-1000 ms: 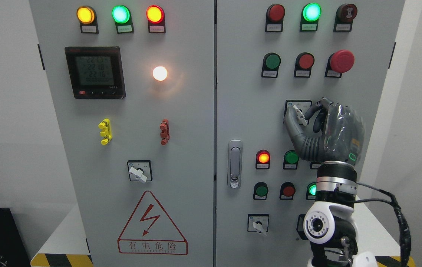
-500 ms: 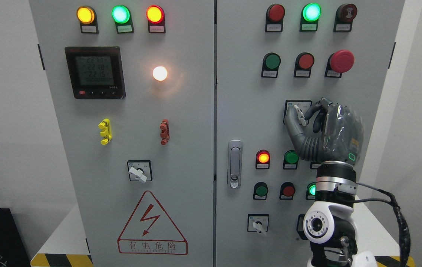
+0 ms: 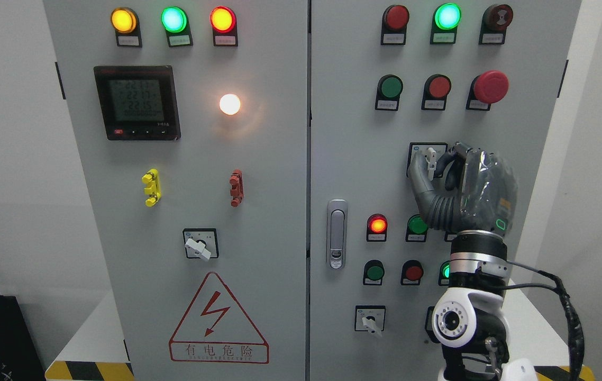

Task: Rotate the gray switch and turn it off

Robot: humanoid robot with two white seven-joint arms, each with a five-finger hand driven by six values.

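Note:
The gray rotary switch [image 3: 430, 160] sits on a black plate on the right cabinet door, below the row of green and red push buttons. Its pale lever stands nearly upright. My right hand [image 3: 433, 166] reaches up from the lower right and is shut on the lever, thumb on its left side and curled fingers [image 3: 452, 159] on its right. The hand hides the right part of the switch plate. My left arm does not show.
Two similar rotary switches sit lower: one [image 3: 200, 244] on the left door, one [image 3: 369, 319] at the bottom of the right door. A red mushroom stop button [image 3: 490, 87] is above my hand. The door handle [image 3: 336, 233] is left of it. Lit indicator lamps [image 3: 377, 225] lie below.
The switch lever has turned from tilted with its top to the left to nearly upright, my right hand turning with it. The view has shifted slightly.

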